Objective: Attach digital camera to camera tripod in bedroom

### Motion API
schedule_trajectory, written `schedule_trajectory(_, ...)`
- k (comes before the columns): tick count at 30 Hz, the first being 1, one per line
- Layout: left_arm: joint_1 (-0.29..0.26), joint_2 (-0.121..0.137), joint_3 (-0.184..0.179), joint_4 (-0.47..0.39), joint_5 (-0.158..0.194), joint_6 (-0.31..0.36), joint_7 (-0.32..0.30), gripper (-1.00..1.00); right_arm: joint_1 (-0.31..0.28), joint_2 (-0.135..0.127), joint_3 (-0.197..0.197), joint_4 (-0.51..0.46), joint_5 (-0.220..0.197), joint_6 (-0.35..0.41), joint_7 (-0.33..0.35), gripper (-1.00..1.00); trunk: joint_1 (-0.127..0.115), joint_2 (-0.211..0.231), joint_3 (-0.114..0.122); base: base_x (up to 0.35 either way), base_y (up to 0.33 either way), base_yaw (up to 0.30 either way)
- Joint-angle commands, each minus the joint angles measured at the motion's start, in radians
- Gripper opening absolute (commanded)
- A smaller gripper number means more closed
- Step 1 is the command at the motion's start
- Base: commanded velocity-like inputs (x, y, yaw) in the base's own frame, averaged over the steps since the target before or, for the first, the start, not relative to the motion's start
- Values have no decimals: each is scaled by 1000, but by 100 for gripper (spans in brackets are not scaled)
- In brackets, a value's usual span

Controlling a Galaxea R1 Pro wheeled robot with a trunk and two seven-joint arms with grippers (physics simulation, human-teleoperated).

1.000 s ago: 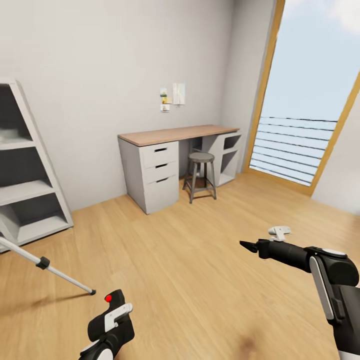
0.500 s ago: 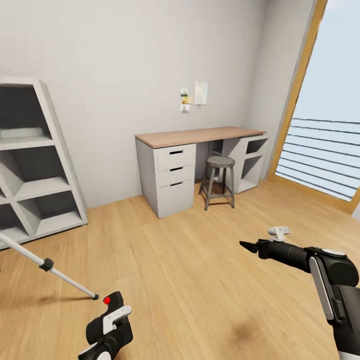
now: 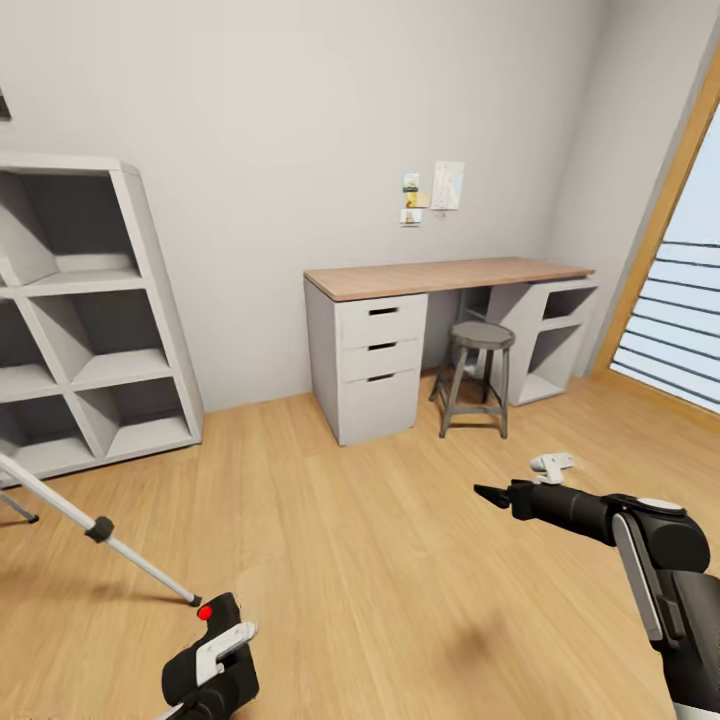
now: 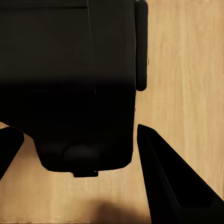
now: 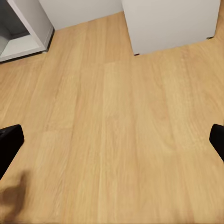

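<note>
On the floor [image 3: 380, 540], the desk [image 3: 450, 275] stands against the back wall with a stool [image 3: 478, 375] tucked before it, the shelf unit [image 3: 80, 320] to its left, and the tripod [image 3: 100, 528] leg reaching from the left edge.

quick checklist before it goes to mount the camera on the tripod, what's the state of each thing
1. Digital camera sits between the left gripper fingers: ok.
2. Grip firmness on it: cannot tell.
3. Camera tripod in view: only legs at the head view's left edge; not ok.
4. Tripod's pan head located: cannot tell.
5. Right gripper free, nothing between its fingers over the wood floor: ok.
</note>
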Motion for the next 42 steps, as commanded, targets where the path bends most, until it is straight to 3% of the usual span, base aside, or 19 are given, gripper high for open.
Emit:
schedule_trajectory(1, 15, 1, 9, -13, 5, 2, 7, -100, 0, 0, 1, -1, 0, 5, 4, 100, 0, 0, -1, 70, -293, 285)
schedule_trajectory(3, 34, 1, 25, -25, 5, -1, 5, -100, 0, 0, 2, -1, 0, 5, 4, 100, 0, 0, -1, 56, -267, 285)
schedule_trajectory(5, 77, 1, 70, -53, 6, -9, 2, -100, 0, 0, 4, -1, 0, 5, 4, 100, 0, 0, -1, 40, -203, 285)
schedule_trajectory(6, 121, 0, 131, -83, 9, -14, -2, -100, 1, -1, 6, -1, 0, 5, 4, 100, 0, 0, -1, 23, -115, 285)
schedule_trajectory(10, 198, -8, 247, -126, 33, -20, -6, -100, 3, -1, 15, -1, 0, 3, 4, 100, 0, 0, -1, 14, -68, 286)
schedule_trajectory(11, 198, -8, 247, -126, 33, -20, -6, -100, 3, -1, 15, -1, 0, 3, 4, 100, 0, 0, -1, 9, -47, 286)
schedule_trajectory(16, 256, -12, 335, -152, 86, -27, -6, -100, 4, -2, 57, -1, 0, 2, 4, 100, -2, 1, 15, 5, -25, 286)
schedule_trajectory(25, 275, -13, 364, -158, 104, -32, 1, -100, 5, -1, 77, -1, 1, 1, 3, 100, -6, 3, 49, 1, -5, 285)
schedule_trajectory(42, 278, -15, 361, -157, 100, -36, 6, -100, 6, -3, 80, -1, 1, 1, 4, 100, -14, 7, 115, 0, 0, 285)
